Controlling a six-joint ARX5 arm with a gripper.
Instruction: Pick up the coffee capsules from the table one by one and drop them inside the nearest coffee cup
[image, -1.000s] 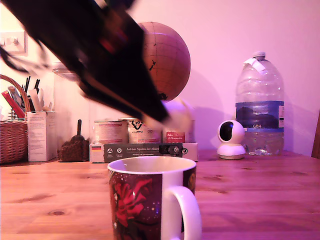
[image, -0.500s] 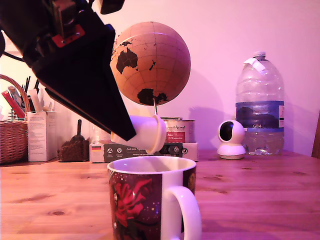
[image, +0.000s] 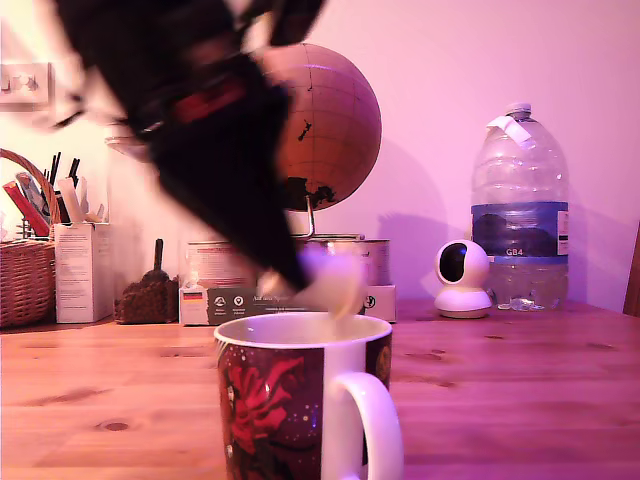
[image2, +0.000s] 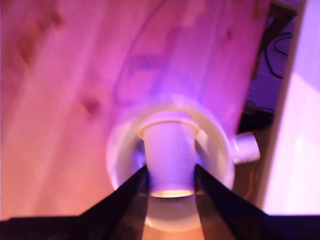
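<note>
My gripper (image: 305, 280) is shut on a cream-white coffee capsule (image: 332, 278), blurred by motion, just above the rim of the coffee cup (image: 300, 400). The cup is dark with a red floral print and a white handle, standing on the reddish-brown table (image: 520, 390) at the front. In the wrist view the capsule (image2: 170, 155) sits between my two dark fingers (image2: 120, 192), rim pointing away, directly over the cup's white interior (image2: 215, 145). No other capsules show.
Behind the cup stand labelled tin cans (image: 222, 265), a dark box (image: 290, 298), a globe (image: 335, 120), a white round camera (image: 462, 278) and a large water bottle (image: 518, 210). A wicker basket (image: 25, 275) and pen holder (image: 82, 270) sit at the exterior view's left.
My gripper with the capsule has swung across and come lower, now right over the cup's mouth. The cup has not moved.
</note>
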